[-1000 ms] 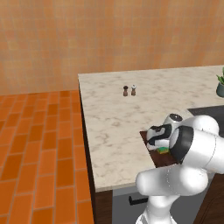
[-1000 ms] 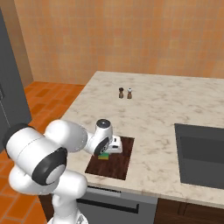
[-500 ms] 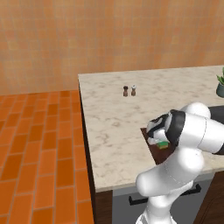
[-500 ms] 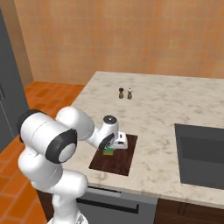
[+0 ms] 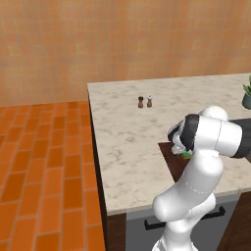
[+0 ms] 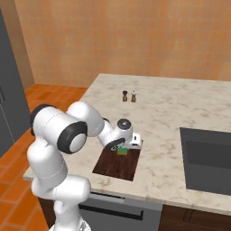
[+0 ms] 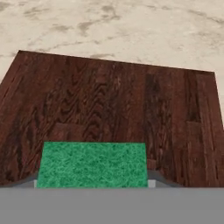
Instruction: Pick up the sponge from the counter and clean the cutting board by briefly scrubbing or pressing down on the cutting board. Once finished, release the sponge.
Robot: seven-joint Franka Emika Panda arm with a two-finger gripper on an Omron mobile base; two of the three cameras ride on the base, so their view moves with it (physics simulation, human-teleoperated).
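Orange brick walls and an orange tiled floor enclose a kitchen island whose pale marbled surface [image 6: 180, 113] sits on dark cabinet fronts. Near the front edge of the surface lies a dark wooden cutting board [image 6: 118, 164], one short side close to that edge. The end effector [image 6: 122, 148] hangs over the board's far end, clenched on the sponge [image 6: 122, 150], whose green face and a sliver of yellow show between the wrist and the wood. From the left base view, the arm's bulky forearm covers most of the board [image 5: 171, 153], and the sponge [image 5: 187, 155] peeks out as a small green patch beneath the hand. In the hand view the sponge [image 7: 92, 165] fills the lower middle, its green fibrous face squared to the grain of the board [image 7: 113, 105], with the marbled surface [image 7: 131, 26] beyond the board's far edge.

Two small shakers [image 6: 129, 96], one dark and one light-topped, stand side by side toward the back of the surface, well apart from the board. A dark sink [image 6: 207, 158] is recessed at the right end. No writing or labels can be read anywhere.
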